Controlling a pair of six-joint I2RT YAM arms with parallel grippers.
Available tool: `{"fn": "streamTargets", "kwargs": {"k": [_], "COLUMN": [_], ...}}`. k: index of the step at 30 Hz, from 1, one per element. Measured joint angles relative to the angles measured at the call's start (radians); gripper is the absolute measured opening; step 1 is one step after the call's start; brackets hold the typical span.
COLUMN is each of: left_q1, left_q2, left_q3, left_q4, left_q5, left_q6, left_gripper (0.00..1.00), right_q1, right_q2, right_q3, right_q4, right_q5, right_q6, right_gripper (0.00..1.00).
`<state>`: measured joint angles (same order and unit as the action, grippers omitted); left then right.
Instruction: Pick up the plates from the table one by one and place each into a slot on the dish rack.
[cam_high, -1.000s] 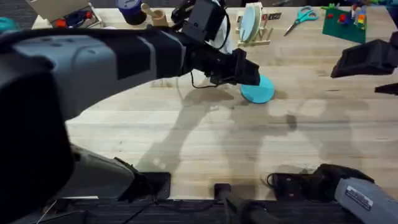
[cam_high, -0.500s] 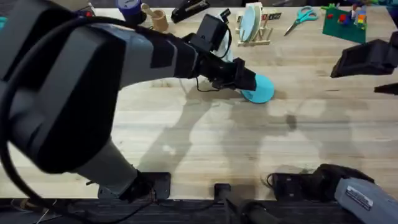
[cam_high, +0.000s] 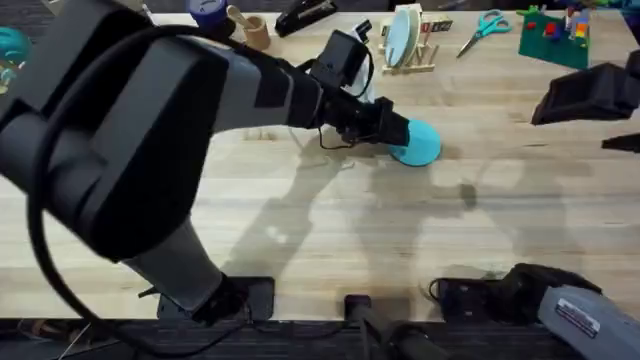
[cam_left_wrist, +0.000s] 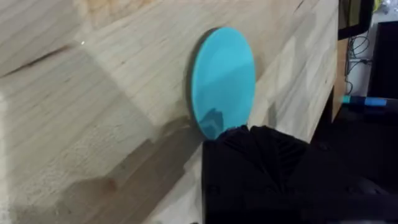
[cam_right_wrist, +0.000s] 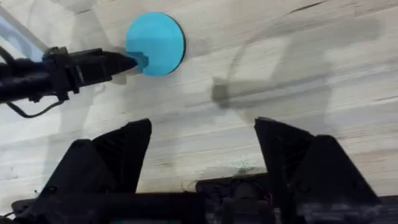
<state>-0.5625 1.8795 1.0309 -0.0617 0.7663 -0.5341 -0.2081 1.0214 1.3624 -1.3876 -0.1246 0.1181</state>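
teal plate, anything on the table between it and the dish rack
Nothing visible: bare table lies between the teal plate and the dish rack, where a cream plate already stands. The left tool is at the teal plate's edge.

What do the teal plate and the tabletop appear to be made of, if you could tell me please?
The teal plate looks like smooth plastic or glazed ceramic: uniform colour, with a soft sheen that mirrors the left gripper at its edge; which of the two is unclear. The table appears to be light wood, butcher-block style, with visible plank seams and grain, in a matte to satin finish.
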Motion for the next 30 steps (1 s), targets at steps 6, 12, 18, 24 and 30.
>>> {"fn": "streamTargets", "kwargs": {"k": [6, 12, 18, 24, 30], "left_q1": [-0.002, -0.003, 0.000, 0.000, 0.000], "left_q2": [0.043, 0.080, 0.116, 0.123, 0.123], "left_q3": [0.000, 0.000, 0.013, 0.016, 0.016], "left_q4": [0.048, 0.063, 0.070, 0.073, 0.073], "left_q5": [0.000, 0.002, 0.045, 0.057, 0.056], "left_q6": [-0.014, -0.047, -0.076, -0.089, -0.095], "left_gripper": [0.041, 0.041, 0.041, 0.041, 0.041], "right_q1": [0.000, 0.004, 0.031, 0.031, 0.031], "right_q2": [0.008, 0.008, 0.008, 0.008, 0.008], "right_q3": [0.000, 0.000, 0.000, 0.000, -0.002], "right_q4": [0.001, 0.001, 0.001, 0.002, 0.015], "right_q5": [0.000, 0.000, -0.002, -0.003, -0.024], "right_q6": [0.000, 0.000, -0.015, -0.019, -0.043], "right_gripper": [0.995, 0.996, 0.996, 0.996, 0.995]}}
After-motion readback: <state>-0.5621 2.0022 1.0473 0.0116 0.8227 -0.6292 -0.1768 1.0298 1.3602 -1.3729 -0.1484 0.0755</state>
